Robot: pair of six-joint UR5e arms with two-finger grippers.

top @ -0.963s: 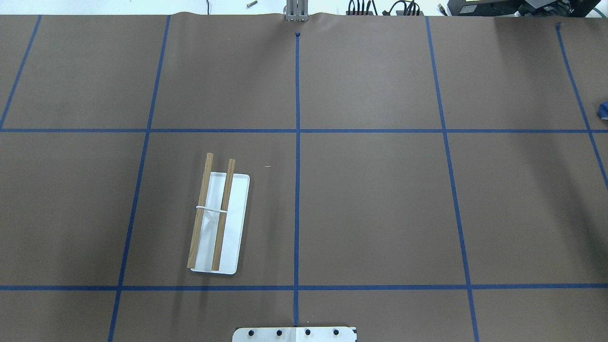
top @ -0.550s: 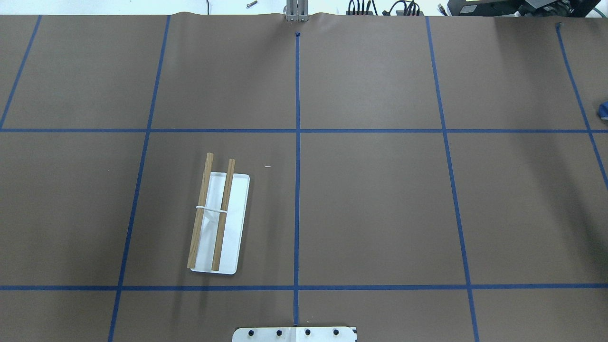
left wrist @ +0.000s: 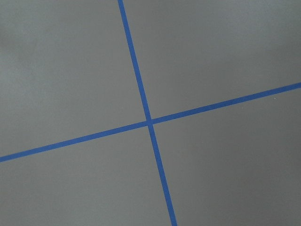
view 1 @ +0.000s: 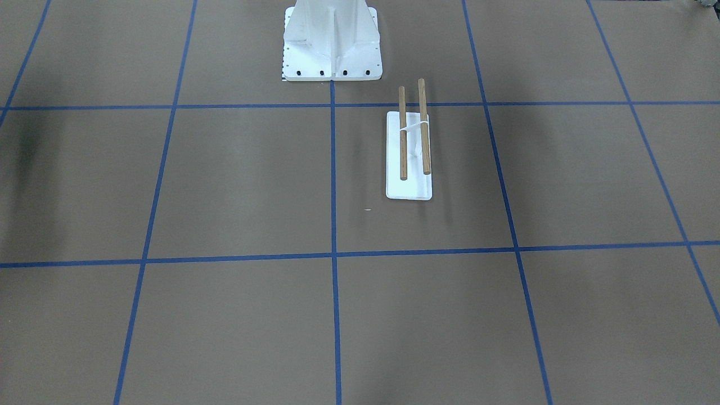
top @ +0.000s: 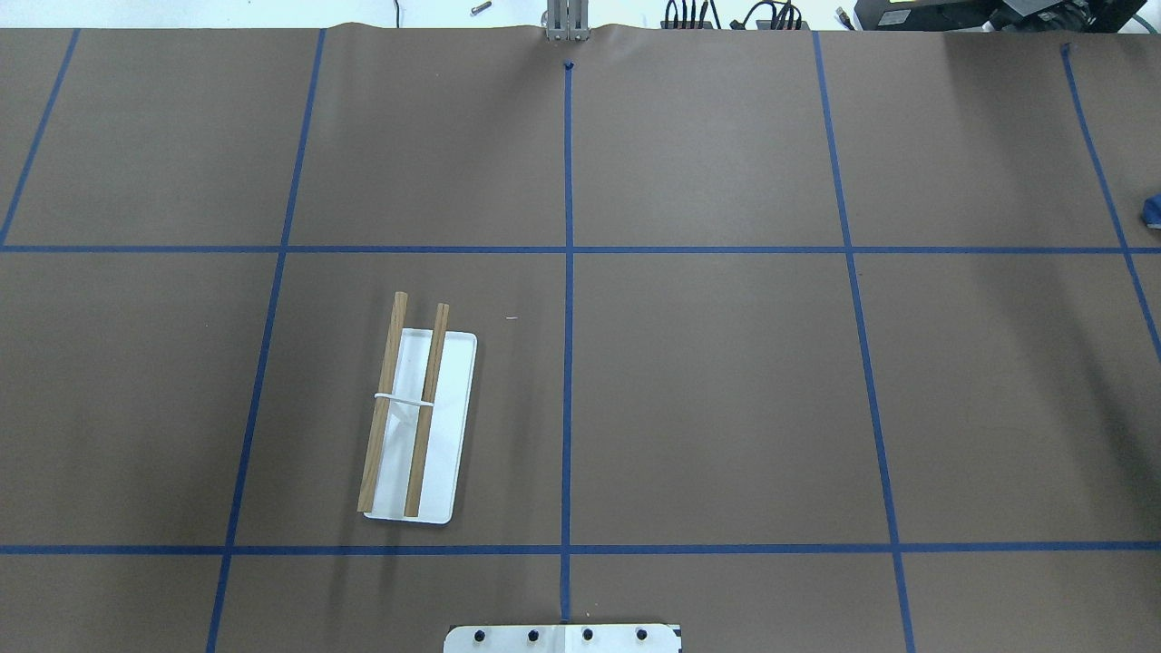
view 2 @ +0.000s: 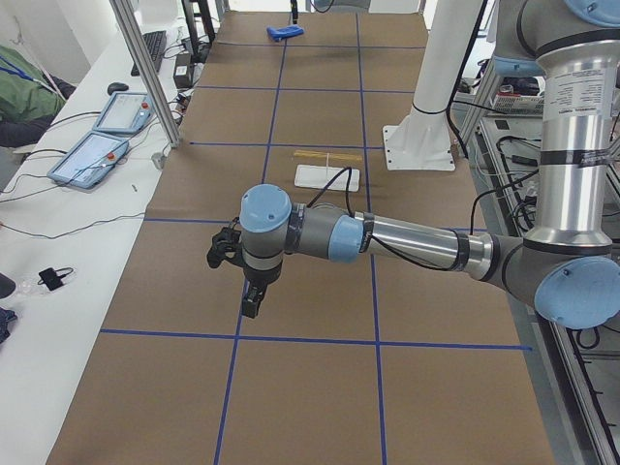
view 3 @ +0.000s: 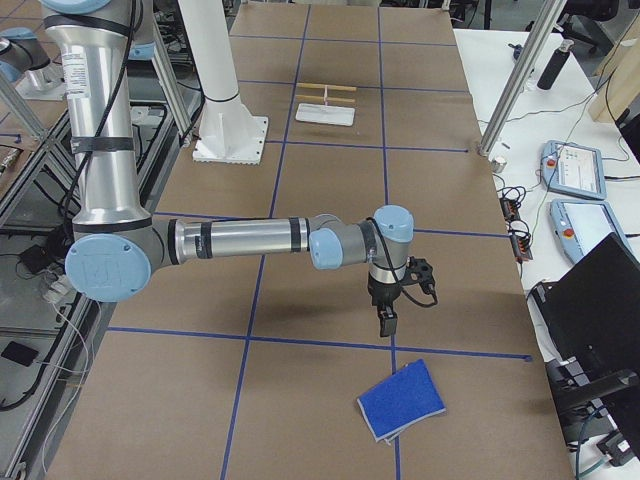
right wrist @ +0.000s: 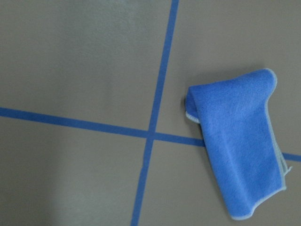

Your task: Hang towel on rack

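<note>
The rack stands on its white base with two brown rods, on my left half of the table; it also shows in the front view. The blue towel lies folded flat at the far right end, also in the right wrist view. Only a sliver of it shows in the overhead view. My right gripper hangs above the table a little short of the towel. My left gripper hangs over a tape crossing at the left end. I cannot tell whether either is open.
The white bolted pedestal stands at the robot's side of the table. Blue tape lines grid the brown table cover. Operator pendants and aluminium posts stand along the far edge.
</note>
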